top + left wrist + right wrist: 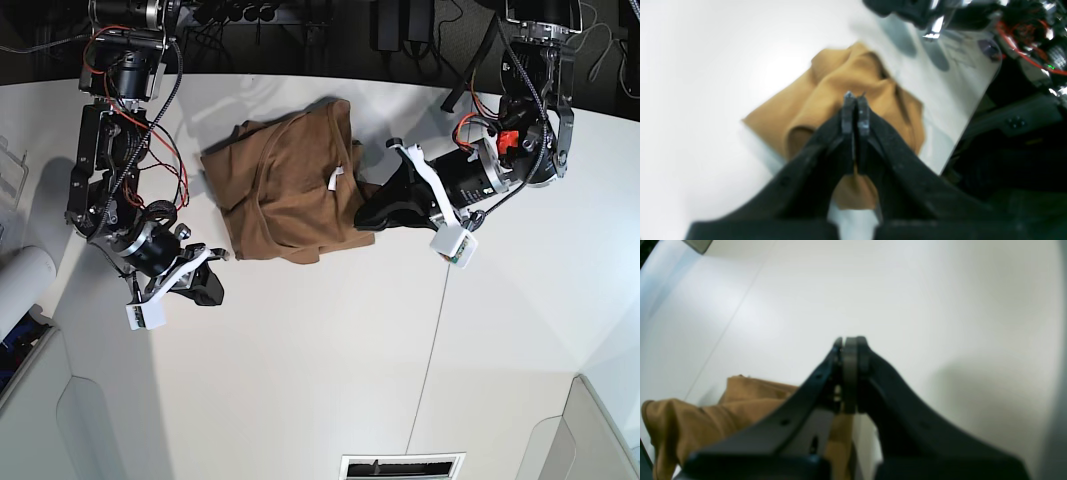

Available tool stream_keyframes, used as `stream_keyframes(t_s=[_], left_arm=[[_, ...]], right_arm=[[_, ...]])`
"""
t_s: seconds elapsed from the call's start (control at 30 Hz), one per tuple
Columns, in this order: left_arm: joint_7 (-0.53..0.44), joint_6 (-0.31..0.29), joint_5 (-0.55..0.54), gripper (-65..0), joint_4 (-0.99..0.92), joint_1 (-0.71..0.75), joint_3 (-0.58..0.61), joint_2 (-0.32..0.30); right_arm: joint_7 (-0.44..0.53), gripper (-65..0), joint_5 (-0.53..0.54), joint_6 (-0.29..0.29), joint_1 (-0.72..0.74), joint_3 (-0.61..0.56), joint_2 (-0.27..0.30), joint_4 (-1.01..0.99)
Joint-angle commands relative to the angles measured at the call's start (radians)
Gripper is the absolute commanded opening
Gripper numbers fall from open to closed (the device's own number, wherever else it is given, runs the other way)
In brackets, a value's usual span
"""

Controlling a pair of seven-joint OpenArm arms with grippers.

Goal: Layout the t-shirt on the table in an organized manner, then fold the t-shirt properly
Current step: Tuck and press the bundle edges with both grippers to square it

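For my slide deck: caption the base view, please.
Crumpled t-shirt on the table, both arms' fingers shut beside it.

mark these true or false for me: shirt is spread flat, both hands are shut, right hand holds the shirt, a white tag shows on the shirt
1. The t-shirt lies spread flat on the table. False: it sits in a crumpled heap.
2. Both hands are shut. True: left hand and right hand have their jaws together.
3. The right hand holds the shirt. False: it is shut on nothing, beside the heap.
4. A white tag shows on the shirt. True.
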Motion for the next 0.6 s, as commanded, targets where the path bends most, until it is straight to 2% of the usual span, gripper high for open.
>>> stream_keyframes(t_s=[0.0, 0.07, 0.23, 0.57], left_arm=[[-0.012, -0.009, -0.021, -65.0, 0.033, 0.014, 0.0, -0.003], [-0.012, -0.009, -0.012, -65.0, 0.045, 0.042, 0.012, -0.003], [-0.013, -0.009, 0.101, -65.0, 0.0, 0.06, 0.092, -0.003], [-0.026, -0.009, 0.134, -65.0, -0.186, 0.036, 0.127, -0.002]], right_arm=[[0.019, -65.0, 0.017, 0.008, 0.023, 0.0, 0.007, 0.014], [0.019, -65.0, 0.016, 0.008, 0.023, 0.0, 0.007, 0.006], [0.018, -65.0, 0.016, 0.008, 0.025, -0.006, 0.008, -0.034], [0.014, -65.0, -0.051, 0.008, 0.022, -0.155, 0.012, -0.084]])
